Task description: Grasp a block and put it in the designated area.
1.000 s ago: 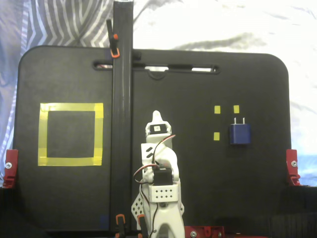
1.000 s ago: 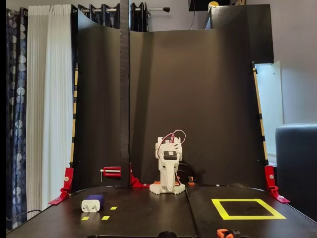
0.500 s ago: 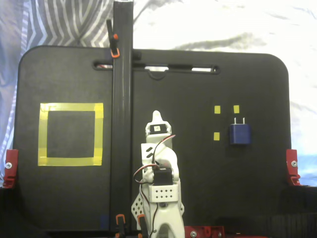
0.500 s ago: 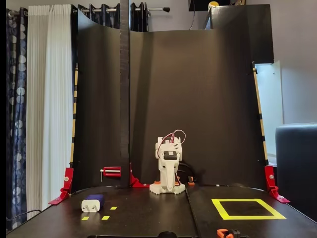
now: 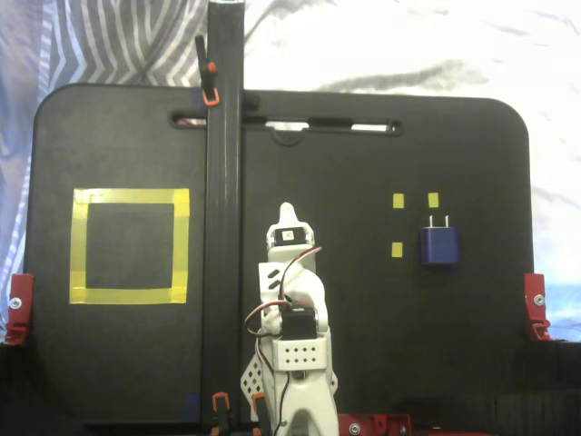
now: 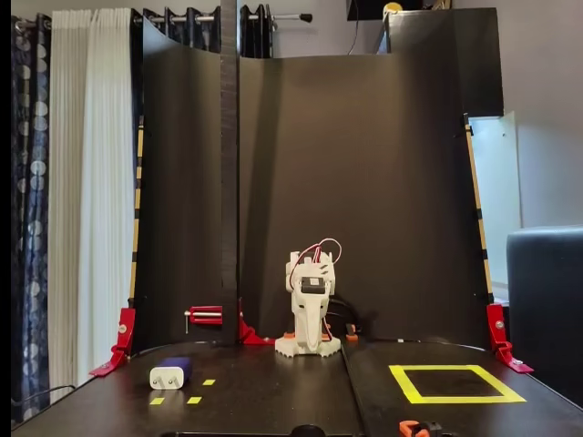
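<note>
Beside small yellow squares [image 5: 397, 201], block [image 5: 438, 245] unmoved as before

Tool [image 5: 288, 216] jaws folded, state indiscernible, arm base cut by lower edge, block [image 6: 170, 373] prongs facing away, visible.

You've got a tall black backdrop [image 6: 364, 182] curving up behind the table [image 6: 264, 401], white curtains [image 6: 86, 182] hanging off to its left, and a grey wall [image 6: 547, 91] on the right.
</note>
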Motion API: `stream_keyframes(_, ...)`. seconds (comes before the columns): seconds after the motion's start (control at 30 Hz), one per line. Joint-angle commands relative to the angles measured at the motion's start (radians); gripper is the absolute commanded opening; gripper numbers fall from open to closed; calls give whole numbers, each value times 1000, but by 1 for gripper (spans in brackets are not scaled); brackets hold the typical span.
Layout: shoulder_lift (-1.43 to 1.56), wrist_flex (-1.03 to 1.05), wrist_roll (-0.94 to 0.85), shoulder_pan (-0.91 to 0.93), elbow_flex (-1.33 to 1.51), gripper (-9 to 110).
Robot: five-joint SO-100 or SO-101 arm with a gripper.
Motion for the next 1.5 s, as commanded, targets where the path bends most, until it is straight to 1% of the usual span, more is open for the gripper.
stream_keyframes(0.0, 6, -2, 3, -5, 6, 0)
stream_keyframes(0.73, 6, -3, 2, -2, 6, 0)
stream_keyframes(0.87, -49, -72, -3, 29, 5, 0)
stream_keyframes(1.03, -187, -112, -172, 63, -86, 0)
stream_keyframes(1.47, -676, -84, -583, 126, -546, 0)
